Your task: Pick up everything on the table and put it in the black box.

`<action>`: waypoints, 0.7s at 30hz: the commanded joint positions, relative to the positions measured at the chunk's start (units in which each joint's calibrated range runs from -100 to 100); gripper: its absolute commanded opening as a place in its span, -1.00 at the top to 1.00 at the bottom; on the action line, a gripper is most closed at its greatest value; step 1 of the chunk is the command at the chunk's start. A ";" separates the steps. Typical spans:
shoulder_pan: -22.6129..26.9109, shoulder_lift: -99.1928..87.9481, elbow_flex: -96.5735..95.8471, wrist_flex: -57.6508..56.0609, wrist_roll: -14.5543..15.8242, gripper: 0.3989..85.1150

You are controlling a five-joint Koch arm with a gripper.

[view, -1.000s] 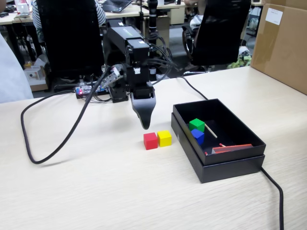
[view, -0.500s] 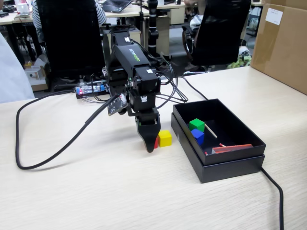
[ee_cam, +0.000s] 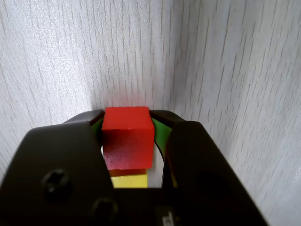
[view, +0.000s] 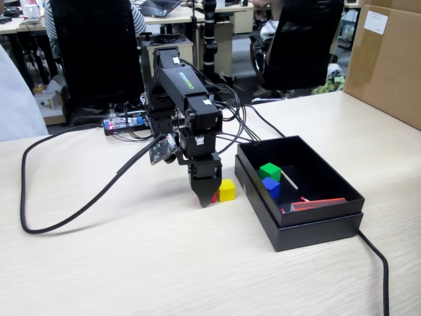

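My gripper (view: 202, 197) is down at the table (view: 131, 276), left of the black box (view: 316, 227). In the wrist view the gripper (ee_cam: 127, 115) has its jaws closed against both sides of the red cube (ee_cam: 128, 136), which rests on the table. Only a sliver of the red cube (view: 214, 196) shows in the fixed view. The yellow cube (view: 227, 190) sits right beside it on the box side, and also shows behind the red one in the wrist view (ee_cam: 129, 180). The green cube (view: 270, 171) and the blue cube (view: 271, 186) lie inside the box.
A thin white stick (view: 289, 181) and a flat red-edged strip (view: 319, 204) lie in the box. A big brown carton (view: 388, 59) stands at the far right. A thick black cable (view: 26, 197) loops over the table's left side; another (view: 378, 263) runs off by the box.
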 commanded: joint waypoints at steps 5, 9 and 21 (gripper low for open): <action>-0.05 -26.05 -1.21 0.21 -1.07 0.73; 3.32 -37.76 0.33 0.21 -1.51 0.73; 14.21 -19.86 13.03 0.21 1.12 0.73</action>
